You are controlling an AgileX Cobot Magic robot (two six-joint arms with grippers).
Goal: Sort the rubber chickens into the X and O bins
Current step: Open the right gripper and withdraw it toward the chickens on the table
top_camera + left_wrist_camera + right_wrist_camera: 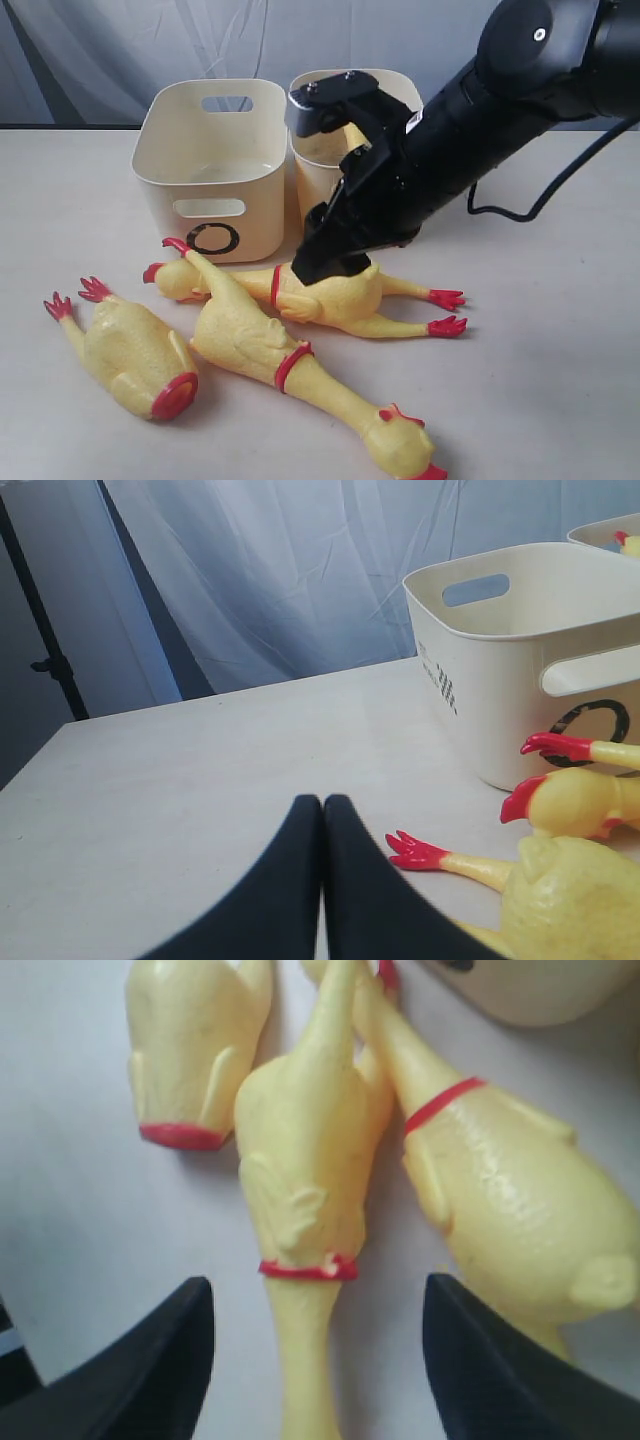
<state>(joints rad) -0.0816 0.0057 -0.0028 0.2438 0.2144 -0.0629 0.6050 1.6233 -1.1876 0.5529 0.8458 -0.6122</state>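
Observation:
Three rubber chickens lie on the table in front of the bins. One has no head showing (pixel 130 355), a long one (pixel 270 345) lies in the middle, and one (pixel 340 295) lies crosswise behind it. The O bin (pixel 210 170) stands at the back. A second cream bin (pixel 325 120) is beside it, its mark hidden by the arm, with a yellow chicken part (pixel 352 135) showing inside. My right gripper (pixel 328 265) is open and hovers over the chickens. In its wrist view the middle chicken's (pixel 305 1160) neck lies between the fingers, which hold nothing. My left gripper (pixel 322 810) is shut and empty, well above the table near a red foot (pixel 415 852).
The right arm's black body reaches in from the upper right, over the second bin. A black cable (pixel 520 205) hangs from the arm. A pale curtain (pixel 280 580) hangs behind the table, and a dark stand (pixel 45 630) is at its far left.

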